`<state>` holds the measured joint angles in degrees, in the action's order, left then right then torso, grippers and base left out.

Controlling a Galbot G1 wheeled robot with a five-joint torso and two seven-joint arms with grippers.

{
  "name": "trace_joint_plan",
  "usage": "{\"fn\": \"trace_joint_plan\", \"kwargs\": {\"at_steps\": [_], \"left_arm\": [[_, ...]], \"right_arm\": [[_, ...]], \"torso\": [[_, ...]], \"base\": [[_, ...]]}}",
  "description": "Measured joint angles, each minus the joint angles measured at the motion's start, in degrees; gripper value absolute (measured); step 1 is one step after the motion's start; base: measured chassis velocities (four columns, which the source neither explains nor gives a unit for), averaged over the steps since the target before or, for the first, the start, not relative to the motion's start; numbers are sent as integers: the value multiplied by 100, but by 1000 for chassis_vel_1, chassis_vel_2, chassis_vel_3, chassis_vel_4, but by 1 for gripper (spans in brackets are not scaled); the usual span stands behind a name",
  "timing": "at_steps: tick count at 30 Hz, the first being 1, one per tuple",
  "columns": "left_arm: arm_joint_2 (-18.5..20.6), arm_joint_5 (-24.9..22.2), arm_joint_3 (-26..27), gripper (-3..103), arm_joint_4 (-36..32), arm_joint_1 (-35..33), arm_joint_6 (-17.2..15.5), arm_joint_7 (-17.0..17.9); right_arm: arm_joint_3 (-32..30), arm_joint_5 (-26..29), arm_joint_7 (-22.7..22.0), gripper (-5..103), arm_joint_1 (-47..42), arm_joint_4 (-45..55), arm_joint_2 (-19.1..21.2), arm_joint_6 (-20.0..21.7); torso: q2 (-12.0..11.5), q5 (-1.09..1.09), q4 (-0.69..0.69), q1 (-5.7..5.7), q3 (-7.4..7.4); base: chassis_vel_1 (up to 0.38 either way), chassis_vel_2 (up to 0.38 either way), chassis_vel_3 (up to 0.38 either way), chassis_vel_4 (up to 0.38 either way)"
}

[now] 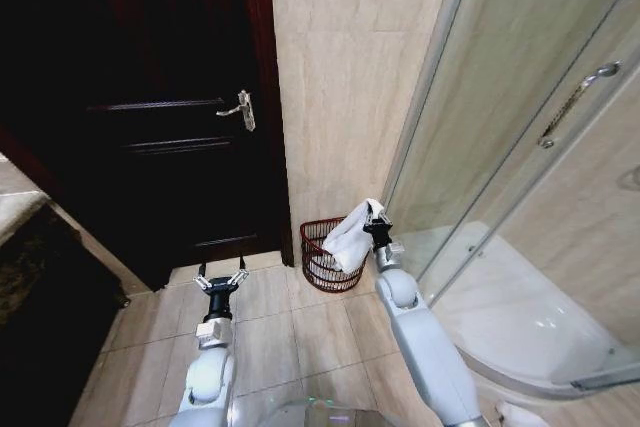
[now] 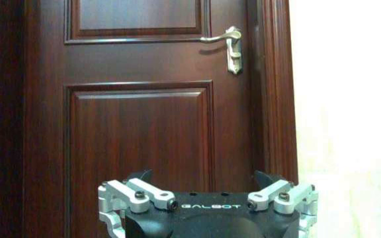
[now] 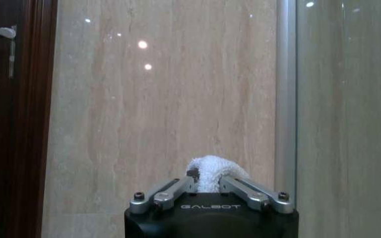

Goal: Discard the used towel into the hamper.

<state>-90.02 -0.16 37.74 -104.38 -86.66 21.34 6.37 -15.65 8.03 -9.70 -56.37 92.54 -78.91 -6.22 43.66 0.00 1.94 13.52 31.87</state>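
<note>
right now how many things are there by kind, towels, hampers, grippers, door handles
towel: 1, held in the right gripper
hamper: 1
grippers: 2, the left gripper empty
door handle: 1
shower door handle: 1
total: 6

Hamper stood on floor against wall, door to its left, shower enclosure to its right. Towel hung in right gripper above hamper's right rim; left gripper sat further left, before door.

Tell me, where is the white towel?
The towel hangs from the right gripper, just above the hamper's right rim, by the tiled wall.
</note>
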Motion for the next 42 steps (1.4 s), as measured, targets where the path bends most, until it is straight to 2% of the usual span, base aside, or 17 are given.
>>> {"fn": "trace_joint_plan", "kwargs": {"at_steps": [17, 42], "left_arm": [[173, -117, 23, 100, 192, 25, 80, 16], [169, 9, 18, 100, 149, -8, 160, 21]], "right_arm": [[-1, -187, 7, 3, 412, -347, -105, -65], [-25, -196, 53, 3, 157, -117, -90, -30]], "torso": [[-3, 0, 1, 0, -4], [33, 0, -1, 16, 17]], "base": [[0, 0, 0, 0], [-33, 38, 33, -32]]}}
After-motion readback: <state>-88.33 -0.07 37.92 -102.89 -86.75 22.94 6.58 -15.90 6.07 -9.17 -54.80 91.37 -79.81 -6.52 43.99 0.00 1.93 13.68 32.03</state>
